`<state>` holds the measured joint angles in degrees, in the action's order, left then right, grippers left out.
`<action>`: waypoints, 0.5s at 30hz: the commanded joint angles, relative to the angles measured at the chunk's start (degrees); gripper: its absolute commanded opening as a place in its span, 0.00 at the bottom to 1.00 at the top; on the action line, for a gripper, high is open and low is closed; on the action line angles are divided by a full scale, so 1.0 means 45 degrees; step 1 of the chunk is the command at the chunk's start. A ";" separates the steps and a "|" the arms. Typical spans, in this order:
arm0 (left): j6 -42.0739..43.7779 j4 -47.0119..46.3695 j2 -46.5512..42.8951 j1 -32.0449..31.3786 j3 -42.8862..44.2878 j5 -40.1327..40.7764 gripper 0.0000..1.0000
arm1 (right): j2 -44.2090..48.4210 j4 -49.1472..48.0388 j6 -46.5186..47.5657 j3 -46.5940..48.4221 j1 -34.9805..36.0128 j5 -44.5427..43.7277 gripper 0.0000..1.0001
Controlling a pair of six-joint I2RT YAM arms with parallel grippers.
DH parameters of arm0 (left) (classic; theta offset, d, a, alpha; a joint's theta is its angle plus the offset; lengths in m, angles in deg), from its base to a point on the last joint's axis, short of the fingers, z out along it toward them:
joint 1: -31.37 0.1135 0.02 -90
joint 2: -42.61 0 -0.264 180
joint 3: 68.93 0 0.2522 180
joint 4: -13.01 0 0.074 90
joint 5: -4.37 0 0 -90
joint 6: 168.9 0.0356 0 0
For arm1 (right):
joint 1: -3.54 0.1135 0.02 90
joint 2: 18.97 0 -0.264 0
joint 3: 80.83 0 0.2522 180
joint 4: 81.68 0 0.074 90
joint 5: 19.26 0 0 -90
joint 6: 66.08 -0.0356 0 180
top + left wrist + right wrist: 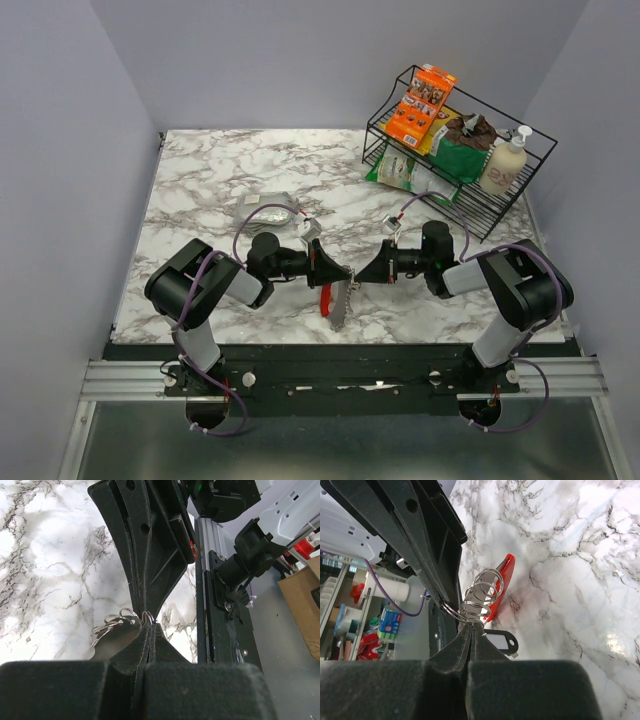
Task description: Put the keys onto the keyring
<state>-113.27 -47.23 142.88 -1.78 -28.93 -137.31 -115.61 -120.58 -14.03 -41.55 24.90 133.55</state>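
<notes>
Both grippers meet tip to tip over the table's near middle. The keyring hangs between them: silver wire coils (482, 596), a red curved strip (503, 577) (326, 298) and a flat grey metal blade (112, 640) (340, 306). My left gripper (150, 625) (343, 273) is shut on a ring loop (120, 620). My right gripper (472, 626) (358, 276) is shut on the coils from the other side. A dark oval piece with a pale window (497, 642) shows just below the right jaws; I cannot tell whether it is the keys' head.
A black wire rack (497, 215) stands at the back right with snack packets and a pump bottle (503, 165). A grey foil-like item (272, 213) lies behind the left arm. The table's front edge (340, 345) runs just below the grippers.
</notes>
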 commanded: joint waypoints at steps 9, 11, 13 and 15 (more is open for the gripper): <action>0.0079 -0.5060 -0.0641 -0.0134 0.0029 -0.0098 0.00 | 0.1865 0.1682 0.1343 -0.0300 -0.0002 -0.0480 0.40; 0.0099 -0.5060 -0.0680 -0.0115 -0.0030 -0.0098 0.00 | 0.2353 0.2229 0.1500 -0.0222 -0.0021 -0.0713 0.47; 0.0118 -0.5060 -0.0739 -0.0134 -0.0108 -0.0136 0.00 | 0.2627 0.2774 0.1754 -0.0066 -0.0002 -0.0831 0.51; 0.0118 -0.5060 -0.0797 -0.0115 -0.0147 -0.0136 0.00 | 0.2940 0.3030 0.1891 0.0032 -0.0002 -0.0968 0.54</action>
<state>-113.27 -47.91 141.07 -2.10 -28.86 -137.29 -104.83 -112.17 -8.96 -42.73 24.90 131.64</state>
